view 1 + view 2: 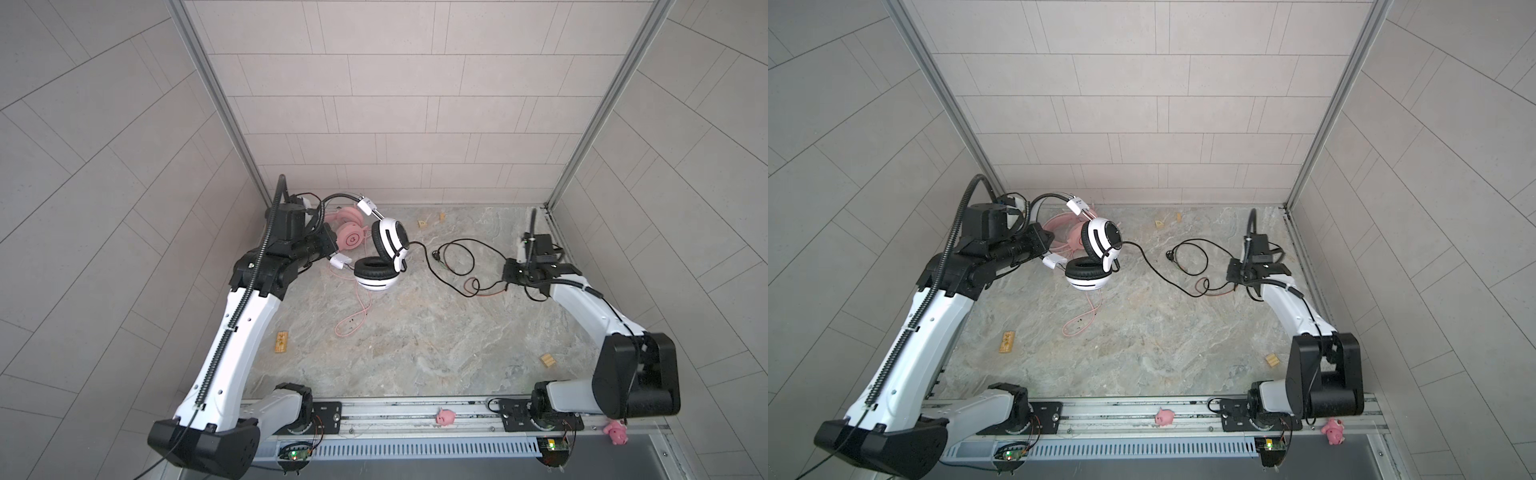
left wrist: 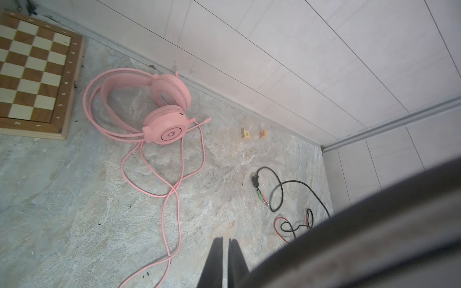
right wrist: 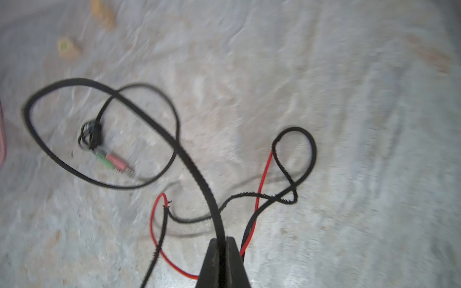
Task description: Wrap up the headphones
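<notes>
The white headphones [image 1: 388, 239] [image 1: 1100, 237] with black ear pads are lifted at the back left. My left gripper [image 1: 332, 249] [image 2: 225, 241] is shut at their headband, which crosses the left wrist view as a dark blurred arc; the exact grip point is hidden. Their black cable [image 1: 428, 266] trails right in loops to my right gripper [image 1: 509, 283] [image 3: 222, 240], which is shut on it just above the table. The cable's green and pink plugs [image 3: 112, 162] lie loose beside a red wire [image 3: 262, 187]. The pink headphones [image 2: 167, 112] [image 1: 349, 232] lie behind, their pink cable [image 2: 174, 194] sprawled toward the front.
A chessboard [image 2: 37, 74] lies in the back left corner. Two small wooden blocks [image 1: 424, 224] sit near the back wall, a wooden piece [image 1: 281, 343] at the left, another [image 1: 547, 360] at the right. Two pink pig toys [image 1: 445, 417] [image 1: 617, 432] rest on the front rail.
</notes>
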You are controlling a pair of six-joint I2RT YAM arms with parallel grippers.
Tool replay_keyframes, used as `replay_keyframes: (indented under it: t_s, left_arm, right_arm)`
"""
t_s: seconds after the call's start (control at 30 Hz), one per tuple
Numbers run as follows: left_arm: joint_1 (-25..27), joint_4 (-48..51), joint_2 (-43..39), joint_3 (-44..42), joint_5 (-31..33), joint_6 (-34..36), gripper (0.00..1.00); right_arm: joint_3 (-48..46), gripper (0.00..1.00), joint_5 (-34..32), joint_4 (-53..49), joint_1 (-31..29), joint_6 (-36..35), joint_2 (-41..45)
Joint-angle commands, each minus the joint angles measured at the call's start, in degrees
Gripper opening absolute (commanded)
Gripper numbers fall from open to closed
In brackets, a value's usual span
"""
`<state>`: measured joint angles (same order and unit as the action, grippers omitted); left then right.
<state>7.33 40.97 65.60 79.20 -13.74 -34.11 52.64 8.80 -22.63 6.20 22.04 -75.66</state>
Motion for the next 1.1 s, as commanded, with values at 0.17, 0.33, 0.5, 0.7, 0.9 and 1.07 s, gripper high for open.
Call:
replay_keyframes:
  t_s: [0.17,0.33,0.5,0.7,0.9,1.07]
  left_arm:
    - [-8.6,-7.9,-2.1,-1.9,-4.4,-6.5,0.00]
    - [-8.2,-9.8,0.0,-2.6,-8.1,-7.1,0.00]
    - [-4.5,-10.8,1.4,-2.0,-7.7,-6.0,0.00]
    - [0.5,-11.3,4.1,-1.8,-6.8,-3.4,0.00]
    - [0.8,-11.9,4.8,-1.2,-7.6,-4.1,0.00]
    - [0.9,-11.7,4.8,-1.4,-8.0,-4.6,0.00]
  right_arm:
    - [-2.4,0.07,-0.2,0.5,14.1,4.4,9.4]
    - [-4.9,0.13,4.0,2.4,14.0,2.2,8.4]
    - [-4.8,0.47,2.9,1.0,11.5,1.1,9.2]
    - [-4.4,0.59,7.8,4.1,0.2,-3.3,14.3]
    - [-12.4,0.68,22.2,19.5,-16.5,-3.2,13.2]
    - [-16.9,0.84,24.3,28.4,-25.5,-3.2,9.0]
